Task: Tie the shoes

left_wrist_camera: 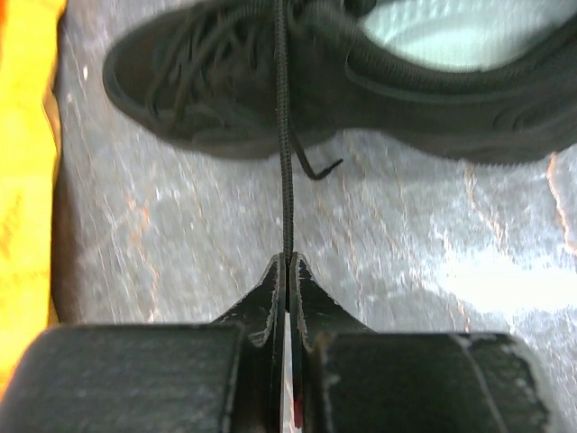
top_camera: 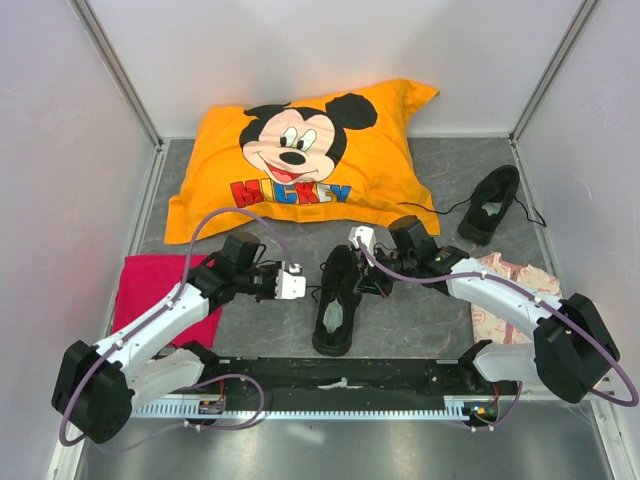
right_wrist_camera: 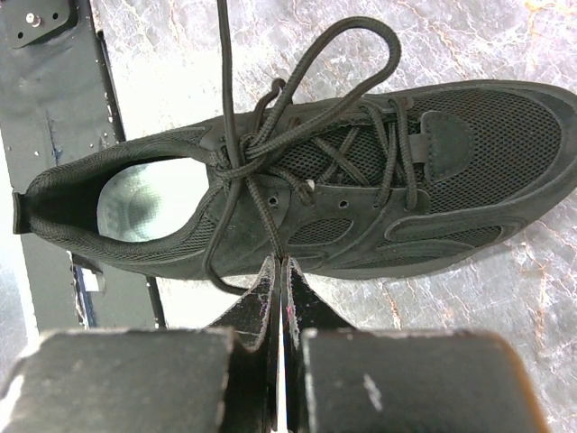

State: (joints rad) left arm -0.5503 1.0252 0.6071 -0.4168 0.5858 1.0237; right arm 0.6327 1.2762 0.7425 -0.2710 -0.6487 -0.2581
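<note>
Our left fingers (left_wrist_camera: 261, 307) and right fingers (right_wrist_camera: 257, 307) are each clamped on a lace (left_wrist_camera: 285, 135) of the near-edge shoe (top_camera: 337, 295), the left moving while the right stays nearly still.

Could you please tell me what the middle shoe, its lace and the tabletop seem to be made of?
The shoe: black mesh, weave visible, plus matte suede-like panels. The lace: thin braided black cord. The tabletop: grey veined marble-look surface with glare, possibly printed sheet.

The near shoe (top_camera: 337, 300) and the far shoe (top_camera: 490, 205) at two o'clock are all black, insoles (right_wrist_camera: 144, 203) pale. Orange Mickey-print pillow (top_camera: 300, 160) at twelve; magenta cloth (top_camera: 145, 278) at eight; mottled grey table (top_camera: 255, 328).
</note>
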